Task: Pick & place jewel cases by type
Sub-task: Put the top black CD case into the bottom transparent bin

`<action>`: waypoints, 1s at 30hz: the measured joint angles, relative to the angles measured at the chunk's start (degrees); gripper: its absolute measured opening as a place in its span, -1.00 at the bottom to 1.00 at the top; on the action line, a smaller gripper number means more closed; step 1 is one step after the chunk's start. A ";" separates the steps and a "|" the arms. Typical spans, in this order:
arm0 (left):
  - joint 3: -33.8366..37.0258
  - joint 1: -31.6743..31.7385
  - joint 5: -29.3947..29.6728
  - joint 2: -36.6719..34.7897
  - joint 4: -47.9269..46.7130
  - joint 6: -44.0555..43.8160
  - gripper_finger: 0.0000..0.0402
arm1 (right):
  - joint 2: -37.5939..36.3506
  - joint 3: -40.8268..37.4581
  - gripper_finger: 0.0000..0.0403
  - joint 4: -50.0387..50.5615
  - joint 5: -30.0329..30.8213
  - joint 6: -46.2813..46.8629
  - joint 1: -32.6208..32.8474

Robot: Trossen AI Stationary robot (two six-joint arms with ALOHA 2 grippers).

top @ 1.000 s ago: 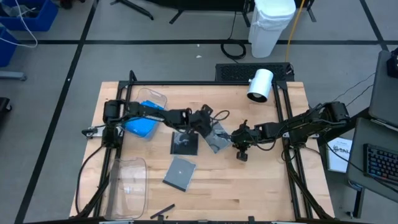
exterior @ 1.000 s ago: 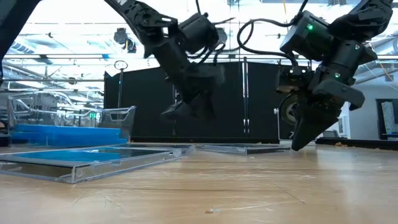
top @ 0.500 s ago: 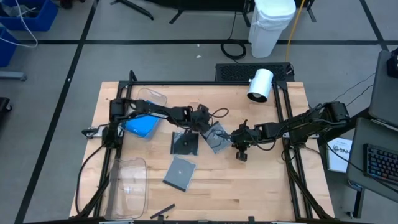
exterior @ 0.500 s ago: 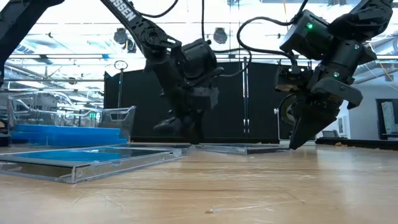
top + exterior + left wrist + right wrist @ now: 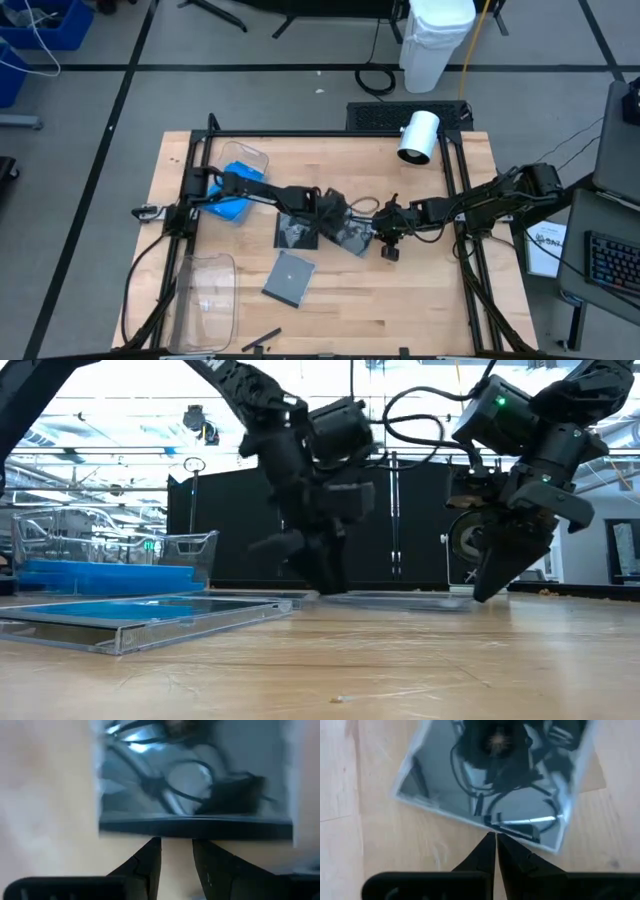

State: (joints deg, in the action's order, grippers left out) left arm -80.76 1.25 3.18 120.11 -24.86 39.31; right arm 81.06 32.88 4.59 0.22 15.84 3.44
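Note:
A grey, clear jewel case (image 5: 352,235) lies flat at mid-table, between my two grippers. My left gripper (image 5: 335,212) is down at its left edge, fingers a little open (image 5: 176,845). My right gripper (image 5: 377,233) is shut, with its tips at the case's right edge (image 5: 496,836). A dark case (image 5: 297,231) lies flat just left of it. Another grey case (image 5: 290,278) rests nearer the near edge. Blue cases (image 5: 228,200) lie in a clear bin on the left. My left gripper points down with its fingertips (image 5: 152,845) right at the case's dark edge (image 5: 195,827); whether they touch it cannot be told. My right gripper sets its shut fingertips (image 5: 490,840) against the case's right edge (image 5: 520,831), slanting down from the table's right. The case lies flat on the table.
An empty clear bin (image 5: 205,300) stands at the near left corner. A white cylinder (image 5: 418,137) sits toward the far right edge. Cables trail from both wrists over the cases. Bare wood lies open along the near right part of the table (image 5: 420,310).
My left gripper has come down from above the table to the tabletop. It has also moved toward the near edge, ending at the grey case's left edge. My right arm has kept still.

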 joint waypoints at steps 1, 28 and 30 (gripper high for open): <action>-1.15 -0.81 -0.08 0.06 -1.49 0.79 -0.39 | 0.00 0.00 -0.92 0.05 0.03 0.00 0.00; -5.90 -6.48 -0.55 -0.09 8.04 13.62 -0.39 | -0.02 0.11 -0.92 0.56 6.75 -0.75 -0.24; -5.94 -6.48 -0.55 -0.21 9.42 14.11 -0.39 | -0.02 0.11 -0.92 0.58 7.46 -0.21 -0.24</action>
State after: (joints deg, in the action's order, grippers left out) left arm -86.69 -5.23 2.63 119.90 -15.44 53.42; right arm 81.03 32.99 5.17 7.68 15.64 3.20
